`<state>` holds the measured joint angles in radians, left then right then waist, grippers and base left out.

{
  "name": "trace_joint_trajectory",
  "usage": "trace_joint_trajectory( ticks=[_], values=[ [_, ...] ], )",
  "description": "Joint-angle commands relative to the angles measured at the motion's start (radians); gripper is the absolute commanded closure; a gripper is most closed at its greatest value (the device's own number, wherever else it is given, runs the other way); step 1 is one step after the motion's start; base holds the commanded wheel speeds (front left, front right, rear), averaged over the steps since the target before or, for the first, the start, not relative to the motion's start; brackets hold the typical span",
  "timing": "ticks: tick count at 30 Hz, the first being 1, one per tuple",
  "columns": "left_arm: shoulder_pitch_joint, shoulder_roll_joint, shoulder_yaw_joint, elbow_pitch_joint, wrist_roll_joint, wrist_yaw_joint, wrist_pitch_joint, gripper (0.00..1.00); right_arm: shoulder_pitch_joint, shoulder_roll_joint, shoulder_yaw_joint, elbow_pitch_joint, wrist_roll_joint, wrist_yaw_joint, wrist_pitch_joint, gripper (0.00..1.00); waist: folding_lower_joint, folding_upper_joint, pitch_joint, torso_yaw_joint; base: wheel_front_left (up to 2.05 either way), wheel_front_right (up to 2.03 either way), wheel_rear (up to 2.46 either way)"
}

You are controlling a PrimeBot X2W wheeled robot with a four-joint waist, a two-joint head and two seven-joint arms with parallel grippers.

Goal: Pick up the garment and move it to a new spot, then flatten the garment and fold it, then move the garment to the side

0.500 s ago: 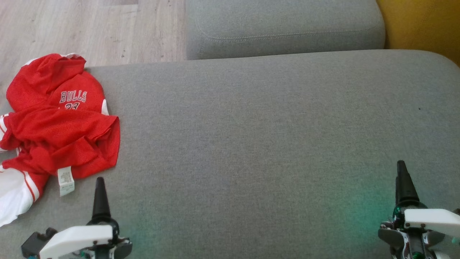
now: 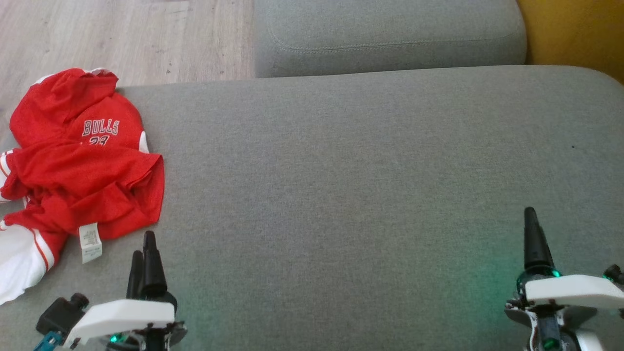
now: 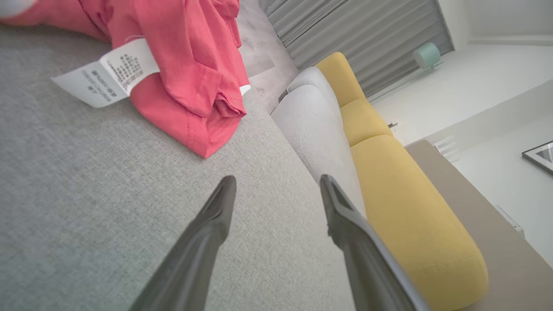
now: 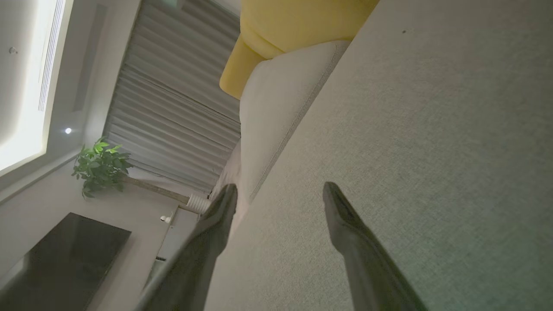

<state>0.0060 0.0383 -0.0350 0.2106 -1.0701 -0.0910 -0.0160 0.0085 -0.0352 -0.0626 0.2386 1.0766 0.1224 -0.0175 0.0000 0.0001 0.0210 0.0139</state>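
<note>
A crumpled red jersey (image 2: 83, 170) lies at the left end of the grey sofa seat (image 2: 341, 170), close to the edge where the wooden floor (image 2: 122, 34) begins. The word BULLS shows on its chest, but a fold covers the lower half of the number beneath it. A white part with red stripes runs out past the left edge of the head view, so I cannot tell how far it reaches. Its white care label (image 2: 90, 242) lies flat on the seat, the print too small to read.

The left hand (image 3: 277, 179) hovers just beside the jersey's near hem, its fingers spread apart with nothing between them. The right hand (image 4: 281, 186) is well apart at the seat's other end, likewise spread wide and empty; from the head only one of its fingers shows.
</note>
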Motion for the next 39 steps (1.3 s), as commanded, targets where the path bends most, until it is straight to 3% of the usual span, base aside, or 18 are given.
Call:
trace_joint_trajectory(
  ticks=[1,39],
  values=[
    [-0.028,0.007,0.003,-0.043,0.034,0.001,-0.011,0.0,-0.034,-0.009,0.017,-0.042,-0.037,0.003,-0.012,0.0,0.0,-0.0001,0.0,0.0,0.0,0.0,0.0],
    [-0.029,0.035,-0.086,0.033,0.535,0.066,-0.124,0.0,-0.056,-0.012,0.129,0.007,-0.575,0.006,-0.124,0.0,0.0,-0.0001,0.013,0.016,0.0,0.0,0.0]
  ],
)
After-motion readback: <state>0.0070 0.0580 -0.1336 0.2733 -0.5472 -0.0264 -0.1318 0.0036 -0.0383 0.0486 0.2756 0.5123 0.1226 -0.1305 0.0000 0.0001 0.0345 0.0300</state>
